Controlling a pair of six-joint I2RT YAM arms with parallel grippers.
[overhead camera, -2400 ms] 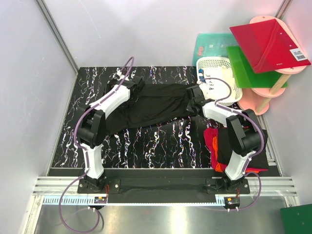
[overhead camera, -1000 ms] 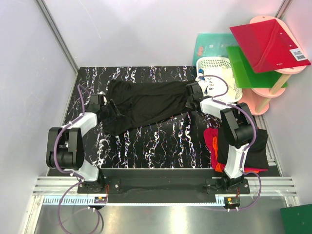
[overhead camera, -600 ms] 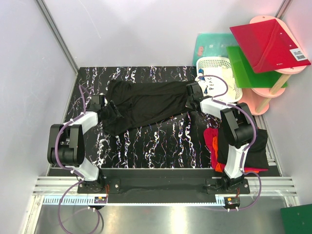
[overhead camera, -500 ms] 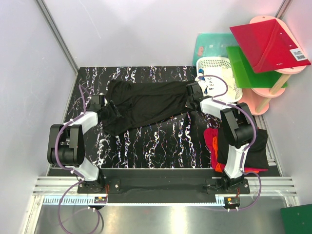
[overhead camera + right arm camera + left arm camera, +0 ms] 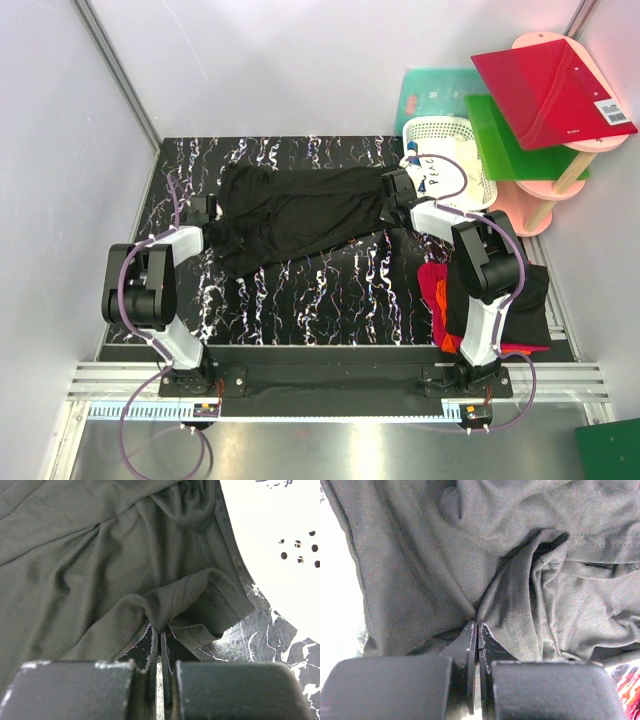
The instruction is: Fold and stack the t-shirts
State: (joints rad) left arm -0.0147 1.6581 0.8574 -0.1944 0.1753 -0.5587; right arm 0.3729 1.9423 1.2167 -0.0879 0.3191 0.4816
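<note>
A black t-shirt (image 5: 300, 210) lies spread and wrinkled across the marbled black table (image 5: 330, 290). My left gripper (image 5: 216, 228) sits low at the shirt's left end. In the left wrist view my left gripper (image 5: 476, 626) is shut, with a ridge of the shirt's cloth (image 5: 520, 595) pinched between its tips. My right gripper (image 5: 394, 192) is at the shirt's right end, and the right wrist view shows my right gripper (image 5: 161, 630) shut on a folded hem (image 5: 190, 597). A pile of red, orange and black t-shirts (image 5: 440, 290) lies at the table's right side, partly behind the right arm.
A white lattice basket (image 5: 452, 148) stands at the back right corner, close to the right gripper. Beyond it, a pink stand (image 5: 520, 205) carries a green board (image 5: 510, 140) and a red board (image 5: 550, 90). A teal board (image 5: 430, 95) leans against the back wall.
My left gripper, open a moment ago, has shut on the cloth at the shirt's left end, and its arm folded in closer. The right arm and gripper have stayed put.
</note>
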